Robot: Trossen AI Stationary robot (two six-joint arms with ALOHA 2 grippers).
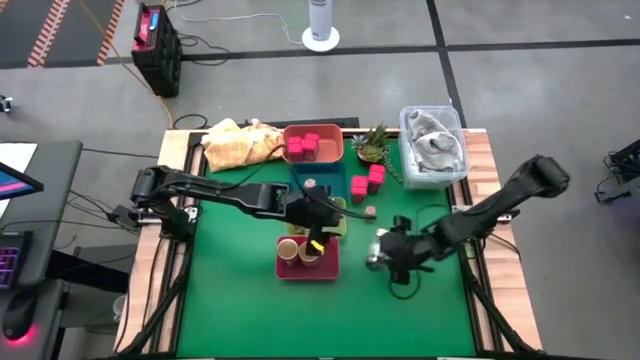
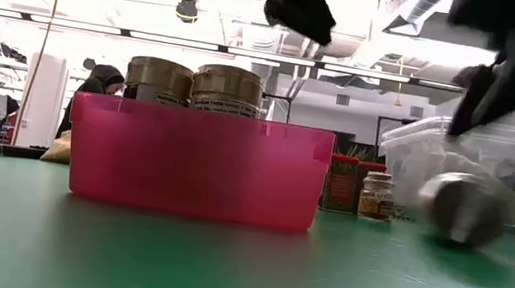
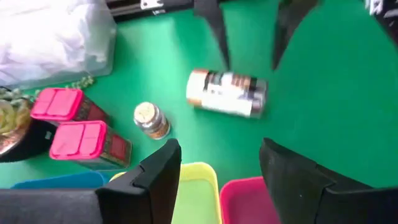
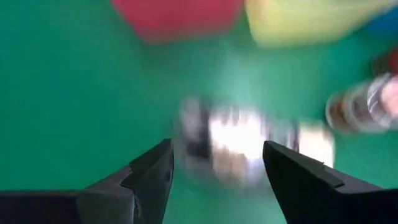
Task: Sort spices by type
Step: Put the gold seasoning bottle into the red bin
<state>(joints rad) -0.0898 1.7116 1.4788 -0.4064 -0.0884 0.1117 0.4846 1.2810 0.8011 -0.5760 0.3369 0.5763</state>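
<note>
Your right gripper (image 1: 376, 257) hangs spread over a fallen jar (image 3: 227, 93) near the table's (image 1: 240, 310) middle. Your left gripper (image 1: 318, 243), also spread, is over the pink tray (image 1: 305, 270).

Two tan-lidded jars (image 2: 193, 85) upright in tray, silver jar (image 3: 227, 93) toppled

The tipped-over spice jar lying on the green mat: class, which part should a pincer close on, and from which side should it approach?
Grip the spice jar across the middle of its round labelled body, coming straight down from above. It lies on its side on the mat, so its ends point sideways and only the curved flanks offer opposed faces. The open right pincer is already above it, but must still turn to put one finger to either side.
</note>
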